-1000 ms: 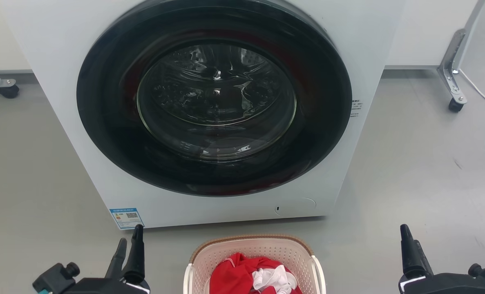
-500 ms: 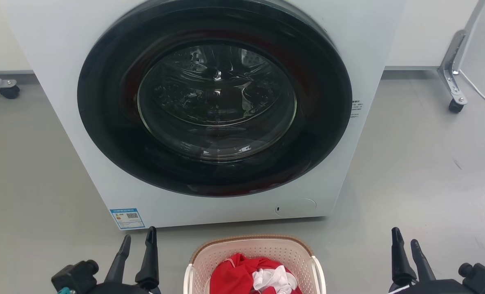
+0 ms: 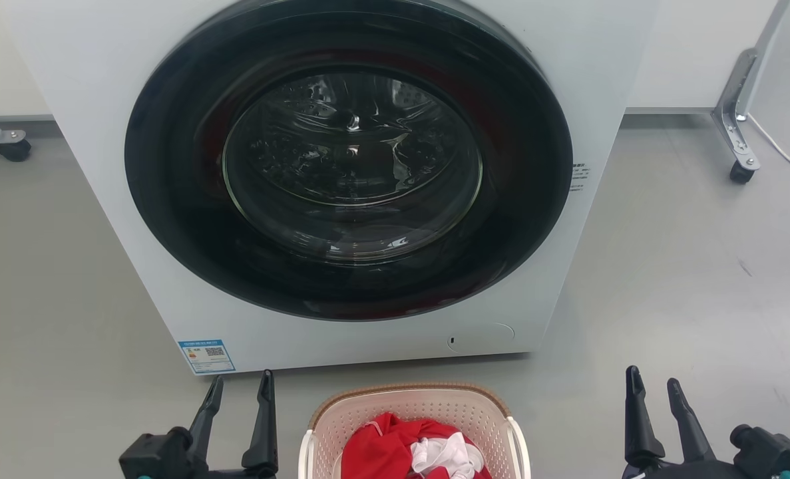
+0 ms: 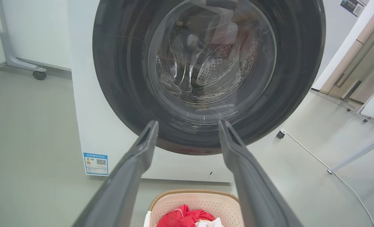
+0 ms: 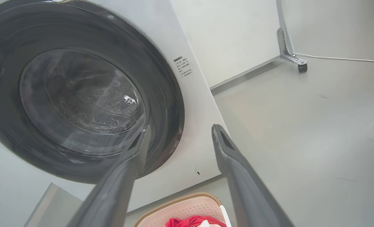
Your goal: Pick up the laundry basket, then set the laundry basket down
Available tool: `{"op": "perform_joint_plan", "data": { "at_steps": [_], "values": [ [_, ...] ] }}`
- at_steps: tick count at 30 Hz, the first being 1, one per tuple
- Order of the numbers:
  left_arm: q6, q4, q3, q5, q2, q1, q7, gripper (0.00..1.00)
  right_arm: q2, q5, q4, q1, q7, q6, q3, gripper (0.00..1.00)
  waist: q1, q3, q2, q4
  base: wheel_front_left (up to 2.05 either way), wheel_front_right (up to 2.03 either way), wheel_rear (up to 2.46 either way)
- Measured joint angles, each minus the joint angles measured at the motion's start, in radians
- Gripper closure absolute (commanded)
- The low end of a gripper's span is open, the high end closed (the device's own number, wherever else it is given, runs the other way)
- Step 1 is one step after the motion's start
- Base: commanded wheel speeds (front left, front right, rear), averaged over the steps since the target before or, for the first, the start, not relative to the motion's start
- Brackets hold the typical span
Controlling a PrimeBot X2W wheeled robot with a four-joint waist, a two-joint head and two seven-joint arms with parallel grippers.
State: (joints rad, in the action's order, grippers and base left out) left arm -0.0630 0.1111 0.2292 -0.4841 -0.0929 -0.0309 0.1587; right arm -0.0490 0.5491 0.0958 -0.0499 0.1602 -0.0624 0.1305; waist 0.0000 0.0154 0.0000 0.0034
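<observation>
The cream laundry basket (image 3: 408, 407) with brown rim trim and white side handles stands on the floor at the bottom middle of the head view, holding red and white clothes (image 3: 414, 449). My left gripper (image 3: 241, 384) is open, a little to the basket's left, touching nothing. Out to the basket's right, my right gripper (image 3: 653, 380) is open too, with a wider gap of floor between. The left wrist view has the basket (image 4: 193, 201) low between my spread fingers (image 4: 136, 164). In the right wrist view the basket (image 5: 187, 209) sits at the bottom edge.
A white washing machine (image 3: 102, 80) with its round dark door (image 3: 351, 166) shut stands just behind the basket. Castered metal frame legs (image 3: 734, 126) are at the far right and a caster (image 3: 14, 148) at the far left. Grey floor lies on both sides.
Both grippers have moved inward toward the basket. The left fingers, already open a second ago, have stayed apart, and the right has stayed open too. The basket has not moved.
</observation>
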Motion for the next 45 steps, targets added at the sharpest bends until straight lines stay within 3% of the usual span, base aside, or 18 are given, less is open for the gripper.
{"op": "perform_joint_plan", "data": {
  "at_steps": [26,45],
  "values": [
    [-0.061,-0.074,0.068,0.373,-0.005,-0.04,0.091,0.0,-0.003,-0.365,-0.093,-0.028,0.089,-0.061,0.063,0.0,0.0,-0.005,0.0,0.002,0.0,0.0,0.0],
    [-0.061,-0.076,0.046,0.353,0.005,-0.04,0.094,0.0,-0.003,-0.371,-0.095,-0.028,0.09,-0.062,0.058,0.0,0.0,-0.011,0.0,0.005,0.0,0.0,0.0]
  ]
}}
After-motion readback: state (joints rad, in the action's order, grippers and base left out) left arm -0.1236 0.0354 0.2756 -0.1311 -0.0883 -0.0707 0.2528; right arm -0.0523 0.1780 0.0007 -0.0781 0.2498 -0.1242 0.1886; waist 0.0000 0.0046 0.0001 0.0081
